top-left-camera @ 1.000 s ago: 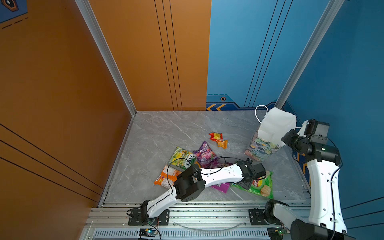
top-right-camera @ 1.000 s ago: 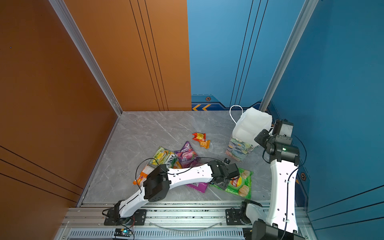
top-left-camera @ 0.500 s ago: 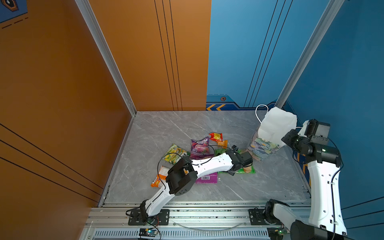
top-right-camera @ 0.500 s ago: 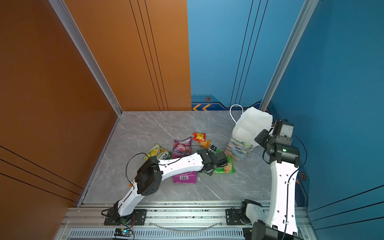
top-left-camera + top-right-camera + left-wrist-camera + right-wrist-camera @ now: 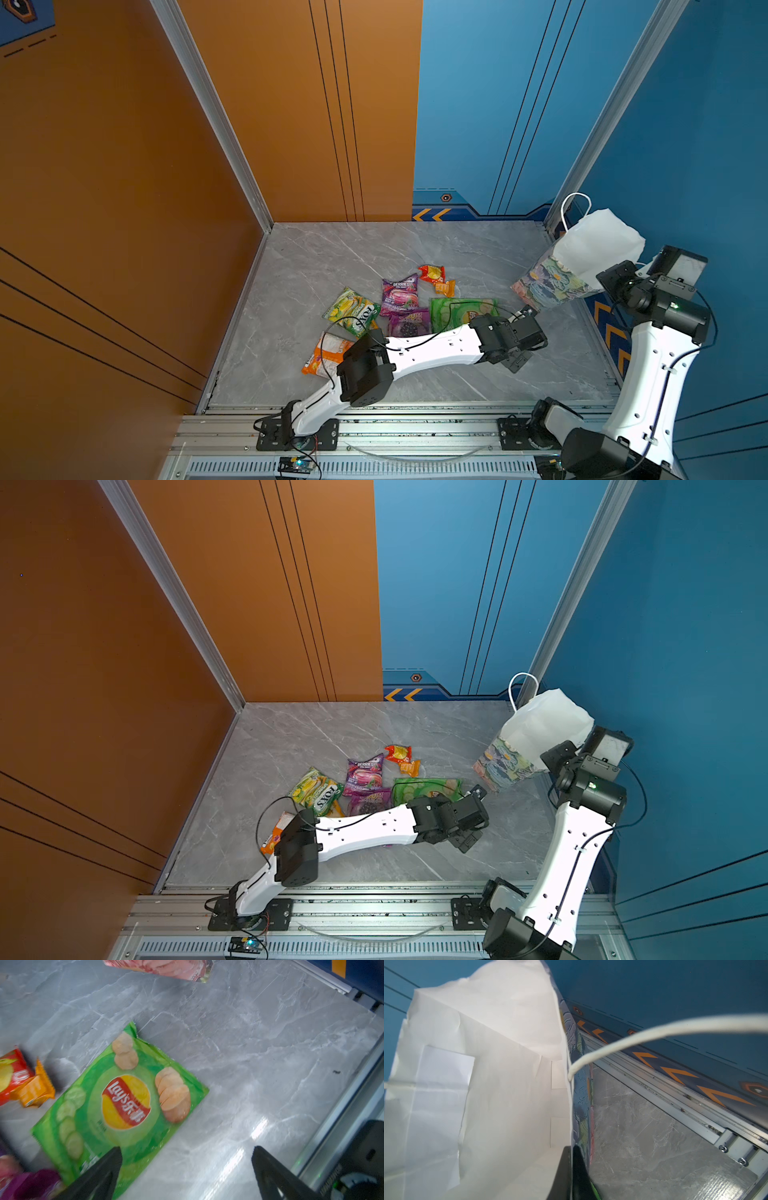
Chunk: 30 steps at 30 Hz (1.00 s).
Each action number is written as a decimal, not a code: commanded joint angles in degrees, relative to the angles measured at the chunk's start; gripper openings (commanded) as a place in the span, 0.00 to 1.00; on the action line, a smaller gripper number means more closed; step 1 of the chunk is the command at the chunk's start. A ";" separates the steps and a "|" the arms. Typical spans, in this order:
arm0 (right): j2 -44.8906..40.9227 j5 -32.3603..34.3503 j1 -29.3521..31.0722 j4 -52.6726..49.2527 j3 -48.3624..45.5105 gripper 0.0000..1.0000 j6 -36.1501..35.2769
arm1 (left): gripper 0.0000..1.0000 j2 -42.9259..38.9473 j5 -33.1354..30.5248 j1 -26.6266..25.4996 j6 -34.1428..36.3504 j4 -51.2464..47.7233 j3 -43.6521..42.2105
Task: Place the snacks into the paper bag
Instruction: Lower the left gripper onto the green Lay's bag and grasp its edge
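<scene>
Green crisps bag [image 5: 124,1105] lies by the wide-open, empty left gripper [image 5: 186,1167]; right gripper [image 5: 570,1174] pinches the paper bag [image 5: 477,1084] rim, far right

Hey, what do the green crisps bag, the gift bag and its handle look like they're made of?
Green crisps bag: glossy plastic film, likely; shiny with serrated ends.
Gift bag: matte paper, creased, white inside, printed outside.
Handle: white cord, fibre unclear.

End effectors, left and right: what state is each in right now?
Left end effector: open, holding nothing.
Right end effector: shut on the paper bag wall.
</scene>
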 commanded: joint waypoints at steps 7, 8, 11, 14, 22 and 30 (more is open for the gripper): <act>0.71 -7.55 -4.33 3.40 -0.31 0.00 3.54 | 0.98 17.05 2.50 1.33 -7.82 -10.60 23.95; 0.61 -7.78 -4.28 3.59 -0.57 0.00 3.63 | 0.98 18.00 2.27 1.25 -8.37 -10.60 24.94; 0.44 -8.27 -4.33 3.87 -1.21 0.00 3.63 | 0.98 20.83 1.07 0.51 -7.48 -10.59 27.80; 0.20 -8.67 -4.32 4.22 -1.87 0.00 3.63 | 0.99 23.16 -0.92 -0.49 -5.68 -10.61 29.91; -0.46 -9.48 -4.24 4.76 -2.30 0.00 3.81 | 0.98 25.97 -13.80 -1.40 0.77 -10.60 29.40; -0.63 -9.99 -4.15 5.01 -2.49 0.00 3.98 | 0.81 26.75 -14.58 -0.51 3.31 -10.71 26.01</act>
